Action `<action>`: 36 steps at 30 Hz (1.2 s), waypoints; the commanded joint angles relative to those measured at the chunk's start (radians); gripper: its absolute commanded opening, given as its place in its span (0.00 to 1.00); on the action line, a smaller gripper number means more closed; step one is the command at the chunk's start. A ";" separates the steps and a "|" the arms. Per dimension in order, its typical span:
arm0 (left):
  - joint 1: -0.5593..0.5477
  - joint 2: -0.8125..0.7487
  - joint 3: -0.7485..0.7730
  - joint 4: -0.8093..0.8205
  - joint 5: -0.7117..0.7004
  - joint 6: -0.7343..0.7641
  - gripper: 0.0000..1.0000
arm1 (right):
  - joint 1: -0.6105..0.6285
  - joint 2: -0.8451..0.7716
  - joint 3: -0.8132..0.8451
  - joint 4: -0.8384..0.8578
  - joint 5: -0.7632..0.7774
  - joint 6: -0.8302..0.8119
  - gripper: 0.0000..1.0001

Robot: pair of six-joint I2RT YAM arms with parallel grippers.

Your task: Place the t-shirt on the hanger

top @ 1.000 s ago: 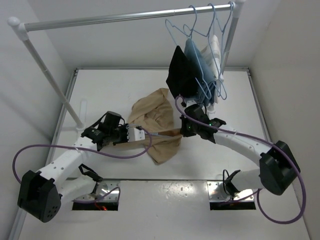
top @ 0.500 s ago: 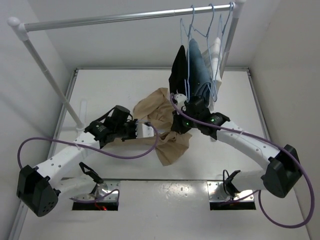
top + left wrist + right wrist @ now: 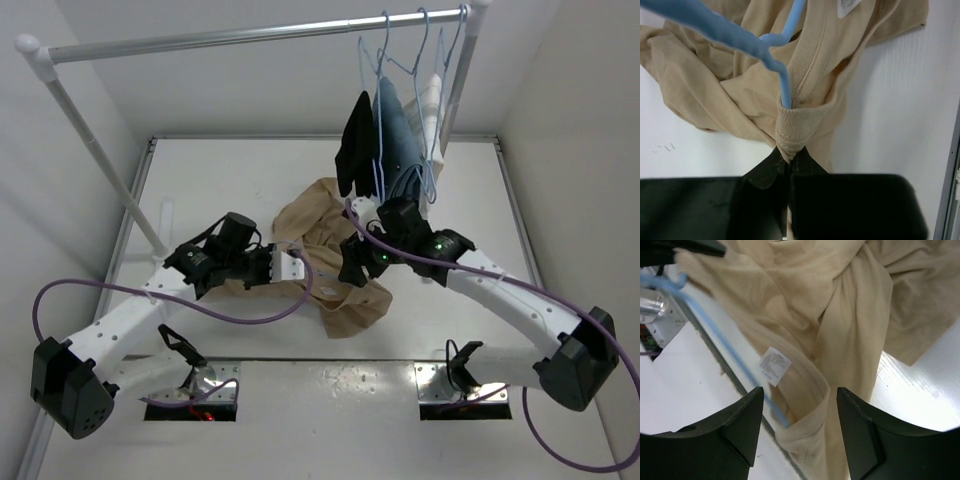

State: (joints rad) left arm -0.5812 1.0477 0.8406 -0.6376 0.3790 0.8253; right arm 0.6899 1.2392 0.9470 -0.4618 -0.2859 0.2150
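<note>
The tan t-shirt (image 3: pixel 328 245) lies bunched on the table between the two arms. In the left wrist view my left gripper (image 3: pixel 788 153) is shut on a pinch of the t-shirt's ribbed collar (image 3: pixel 795 122). The light-blue hanger (image 3: pixel 735 35) runs down into the neck opening just above that pinch. My right gripper (image 3: pixel 800 407) hangs open over the collar, near the white neck label (image 3: pixel 775 366), and holds nothing. The hanger's wire (image 3: pixel 735 360) passes under the collar edge between its fingers. From above, the left gripper (image 3: pixel 293 267) and the right gripper (image 3: pixel 352 268) face each other across the cloth.
A clothes rail (image 3: pixel 250 35) spans the back, its left post (image 3: pixel 100 160) slanting down to the table. A black garment (image 3: pixel 355 150), a blue one (image 3: pixel 395 130) and a white one (image 3: pixel 430 100) hang on blue wire hangers just behind the right arm.
My right gripper has opened and let go of the t-shirt, and has moved left and nearer. The left gripper stays shut on the collar. The cloth has shifted a little to the right.
</note>
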 commanded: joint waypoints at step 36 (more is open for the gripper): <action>0.060 -0.080 0.012 0.128 0.294 -0.109 0.00 | 0.095 -0.101 -0.281 0.657 -0.135 0.080 0.04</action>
State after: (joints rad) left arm -0.5251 0.9897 0.8196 -0.5747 0.5804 0.7513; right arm 0.7677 1.1290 0.6552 0.0887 -0.4461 0.2695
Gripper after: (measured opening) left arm 0.069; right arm 0.086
